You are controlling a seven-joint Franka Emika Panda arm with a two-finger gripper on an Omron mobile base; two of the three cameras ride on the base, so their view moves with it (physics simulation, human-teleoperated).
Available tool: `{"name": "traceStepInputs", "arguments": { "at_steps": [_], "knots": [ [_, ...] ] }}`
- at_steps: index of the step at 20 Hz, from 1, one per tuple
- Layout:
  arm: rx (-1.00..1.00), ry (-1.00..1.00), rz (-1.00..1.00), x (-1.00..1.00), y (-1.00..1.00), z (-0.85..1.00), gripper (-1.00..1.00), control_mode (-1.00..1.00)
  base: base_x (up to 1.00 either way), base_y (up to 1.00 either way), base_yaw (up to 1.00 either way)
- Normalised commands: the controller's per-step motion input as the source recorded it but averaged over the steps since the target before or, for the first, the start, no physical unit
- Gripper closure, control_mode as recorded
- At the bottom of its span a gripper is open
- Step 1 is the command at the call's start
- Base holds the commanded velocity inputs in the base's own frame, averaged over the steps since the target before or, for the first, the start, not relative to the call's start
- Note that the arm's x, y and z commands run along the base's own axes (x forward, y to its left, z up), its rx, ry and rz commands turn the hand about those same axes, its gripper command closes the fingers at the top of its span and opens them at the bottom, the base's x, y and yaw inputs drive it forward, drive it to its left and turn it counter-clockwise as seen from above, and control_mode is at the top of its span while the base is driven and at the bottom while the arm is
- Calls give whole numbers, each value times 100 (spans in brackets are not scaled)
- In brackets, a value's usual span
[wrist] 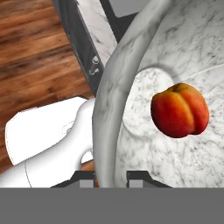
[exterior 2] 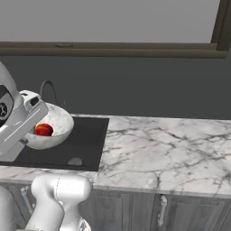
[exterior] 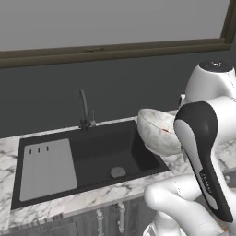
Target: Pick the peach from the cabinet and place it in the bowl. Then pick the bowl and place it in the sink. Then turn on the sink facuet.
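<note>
The whitish marbled bowl hangs tilted in the air over the right edge of the black sink, with its rim between my fingers. My gripper is shut on that rim. The peach lies inside the bowl, and in the right base view the peach rests against the lower wall of the bowl. The dark gooseneck faucet stands behind the basin, left of the bowl. The cabinet is below the counter.
A pale drainboard covers the sink's left part, and a round drain lies in the basin. The marble counter stretches to the right of the sink. A dark backsplash wall rises behind. Lower doors with handles sit beneath.
</note>
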Motion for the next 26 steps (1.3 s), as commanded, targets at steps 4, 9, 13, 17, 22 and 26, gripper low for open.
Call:
{"name": "traceStepInputs", "arguments": {
  "at_steps": [4, 9, 13, 17, 22, 26],
  "knots": [
    [0, 0, 0, 0, 0, 0, 100, 100, 58, -4, 0],
    [0, 0, 0, 0, 0, 0, 100, 100, 43, 0, 2],
    [6, 0, 8, 14, -5, -6, 100, -100, 15, -2, 4],
    [4, 2, 29, 60, -9, -56, 100, -100, 0, 0, 0],
    [2, 4, 47, 96, -5, -86, 100, -100, 0, 0, 0],
    [0, 0, 55, 98, 0, -91, 100, -100, 0, 0, 0]
  ]
}}
